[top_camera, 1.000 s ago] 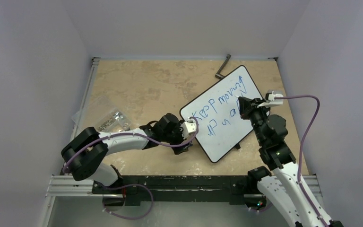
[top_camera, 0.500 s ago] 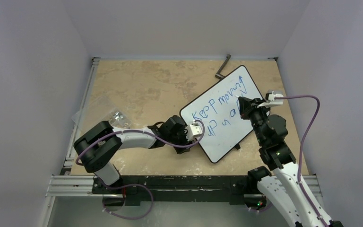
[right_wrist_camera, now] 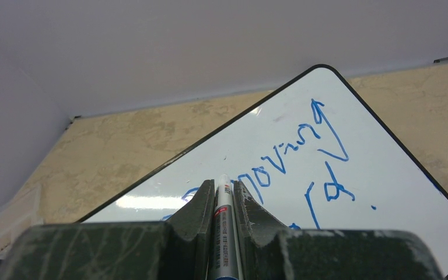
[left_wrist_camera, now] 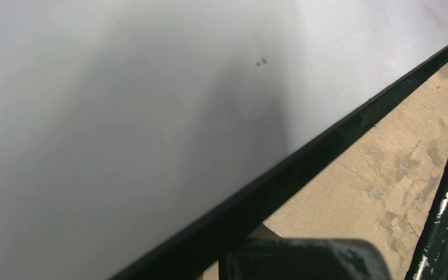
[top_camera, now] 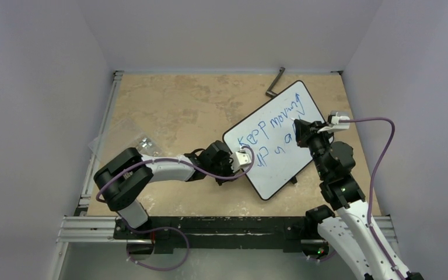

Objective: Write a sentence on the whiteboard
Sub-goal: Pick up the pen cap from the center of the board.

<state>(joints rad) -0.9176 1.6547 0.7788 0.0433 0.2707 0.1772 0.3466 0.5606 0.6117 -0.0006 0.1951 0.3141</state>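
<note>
The whiteboard (top_camera: 282,167) lies slanted at the table's centre right, white with a thin black rim. Its sentence (top_camera: 270,125) is in blue marker and reads "Keep moving", with a shorter second line (top_camera: 277,150) below. My left gripper (top_camera: 242,159) is shut on the board's near-left edge. The left wrist view shows the white surface (left_wrist_camera: 151,116), the black rim (left_wrist_camera: 303,166) and one dark finger (left_wrist_camera: 303,259) just under it. My right gripper (right_wrist_camera: 224,185) is shut on a silver marker (right_wrist_camera: 224,224), tip towards the blue letters (right_wrist_camera: 280,166), above the board's right side (top_camera: 301,126).
A clear plastic bag of small metal parts (top_camera: 133,146) lies at the left. A black L-shaped tool (top_camera: 275,82) rests by the back wall, just behind the board's far corner. Grey walls close in three sides, and a metal rail (top_camera: 210,230) runs along the near edge.
My left arm lowered its gripper a little at the board's near-left edge, and the jaws closed there. The right arm, the marker and the board have stayed still.
</note>
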